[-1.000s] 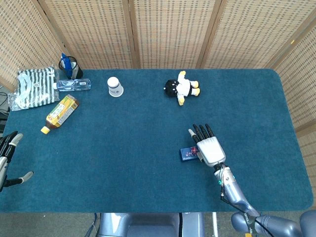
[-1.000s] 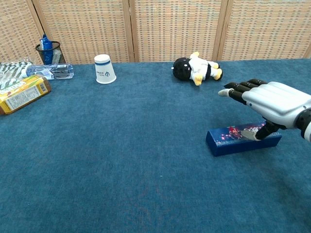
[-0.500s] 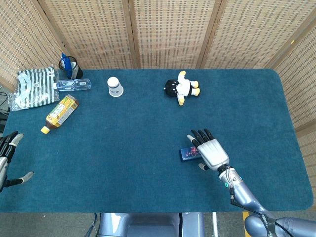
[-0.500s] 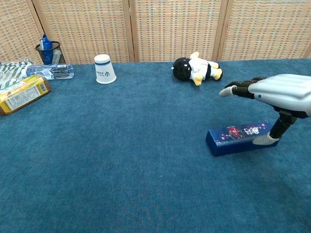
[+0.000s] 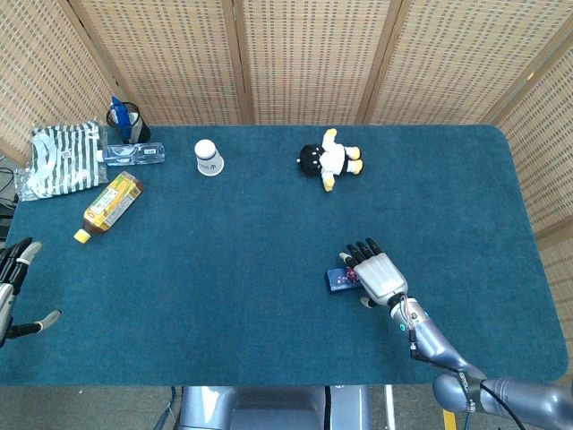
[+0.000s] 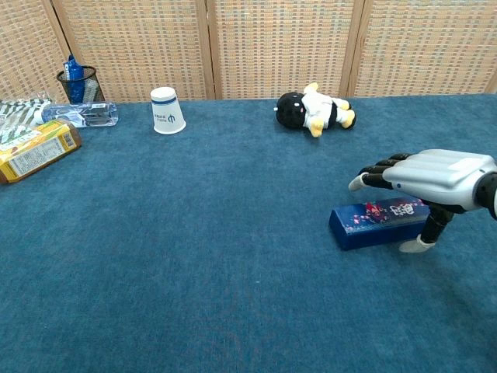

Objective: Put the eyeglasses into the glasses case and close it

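Near the front right of the blue counter [image 5: 269, 242], my right hand [image 6: 439, 177] hovers palm-down over the glasses case [image 6: 377, 221], fingers apart and stretched forward, thumb dropped beside the case's near right end; I cannot tell whether the thumb tip touches it. The case lies flat and looks closed, a dark blue box with a printed lid. I hold nothing. I see no eyeglasses anywhere in either view. My left hand [image 5: 13, 287] waits at the counter's left edge, fingers apart and empty.

As I judge it, the step in hand is getting hold of the case. To do it well I should lower squarely, bracket the long sides between thumb and fingers, and avoid shoving it across the cloth.
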You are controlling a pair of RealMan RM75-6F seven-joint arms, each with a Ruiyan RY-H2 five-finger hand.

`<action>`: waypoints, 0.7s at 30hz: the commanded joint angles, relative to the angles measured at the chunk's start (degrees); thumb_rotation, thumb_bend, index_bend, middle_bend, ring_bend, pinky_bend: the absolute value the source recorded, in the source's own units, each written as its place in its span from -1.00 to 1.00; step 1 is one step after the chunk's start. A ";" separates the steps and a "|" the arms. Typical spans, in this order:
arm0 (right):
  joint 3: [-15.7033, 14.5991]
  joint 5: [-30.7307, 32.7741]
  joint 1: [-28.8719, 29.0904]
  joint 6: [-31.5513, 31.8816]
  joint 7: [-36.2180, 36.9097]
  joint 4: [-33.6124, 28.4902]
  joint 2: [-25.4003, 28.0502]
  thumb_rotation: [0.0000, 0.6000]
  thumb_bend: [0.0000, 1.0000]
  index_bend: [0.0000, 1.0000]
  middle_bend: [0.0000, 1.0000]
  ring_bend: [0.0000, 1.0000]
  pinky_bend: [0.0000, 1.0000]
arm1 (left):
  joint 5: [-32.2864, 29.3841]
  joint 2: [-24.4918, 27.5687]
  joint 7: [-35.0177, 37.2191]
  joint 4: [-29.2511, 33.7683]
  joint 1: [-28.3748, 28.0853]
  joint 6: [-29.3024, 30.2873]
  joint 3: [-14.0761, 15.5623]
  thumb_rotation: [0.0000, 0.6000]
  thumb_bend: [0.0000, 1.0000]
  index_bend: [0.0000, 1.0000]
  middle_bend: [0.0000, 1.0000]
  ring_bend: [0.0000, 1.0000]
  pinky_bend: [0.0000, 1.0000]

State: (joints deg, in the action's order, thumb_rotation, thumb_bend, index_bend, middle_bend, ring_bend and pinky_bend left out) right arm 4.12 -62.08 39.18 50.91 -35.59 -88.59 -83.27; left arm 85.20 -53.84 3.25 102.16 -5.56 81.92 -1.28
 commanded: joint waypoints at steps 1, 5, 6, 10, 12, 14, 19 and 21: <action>-0.57 -1.39 0.25 0.85 0.52 2.62 -2.11 1.00 -0.48 -0.63 -0.64 -1.00 -1.00 | -0.09 0.00 0.06 -0.04 -0.05 -0.08 -0.04 1.00 -1.00 -1.00 -1.00 -1.00 -1.00; -0.22 -1.04 0.41 1.45 0.88 4.85 -4.04 1.00 -0.40 -0.47 -0.45 -1.00 -1.00 | -0.24 0.00 0.09 -0.07 -0.06 -0.10 -0.10 1.00 -1.00 -1.00 -1.00 -1.00 -1.00; -0.11 -1.02 0.37 1.69 1.11 5.39 -4.51 1.00 -0.38 -0.44 -0.39 -1.00 -1.00 | -0.28 -0.02 0.10 -0.10 -0.08 -0.13 -0.11 1.00 -1.00 -1.00 -1.00 -1.00 -1.00; 0.41 -1.03 0.07 2.71 2.43 6.70 -5.78 1.00 -0.32 -0.32 -0.16 -0.99 -1.00 | -0.31 -0.09 -0.04 -0.12 -0.14 -0.24 -0.10 1.00 -1.00 -1.00 -1.00 -1.00 -1.00; 0.56 -1.59 -0.13 3.69 2.81 7.56 -6.41 1.00 -0.30 -0.28 -0.09 -0.96 -1.00 | -0.32 -0.13 -0.12 -0.12 -0.16 -0.30 -0.09 1.00 -1.00 -1.00 -1.00 -1.00 -1.00; 0.65 -2.13 -0.33 4.51 3.19 8.31 -6.97 1.00 -0.30 -0.25 -0.05 -0.93 -1.00 | -0.38 -0.15 -0.15 -0.08 -0.17 -0.31 -0.10 1.00 -1.00 -1.00 -1.00 -1.00 -1.00; 0.78 -3.25 -0.72 5.51 4.55 9.26 -7.66 1.00 -0.30 -0.23 -0.04 -0.90 -1.00 | -0.30 -0.20 -0.33 -0.01 -0.15 -0.25 -0.07 1.00 -1.00 -1.00 -1.00 -1.00 -1.00; 0.77 -3.36 -0.84 5.54 4.88 9.29 -7.70 1.00 -0.30 -0.23 -0.13 -0.90 -1.00 | -0.31 -0.22 -0.39 0.01 -0.15 -0.28 -0.04 1.00 -1.00 -1.00 -1.00 -1.00 -1.00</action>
State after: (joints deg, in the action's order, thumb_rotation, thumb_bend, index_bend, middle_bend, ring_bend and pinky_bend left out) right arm 4.89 -65.40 38.39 56.42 -30.76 -79.33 -90.94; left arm 84.89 -54.06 2.87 102.17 -5.70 81.65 -1.32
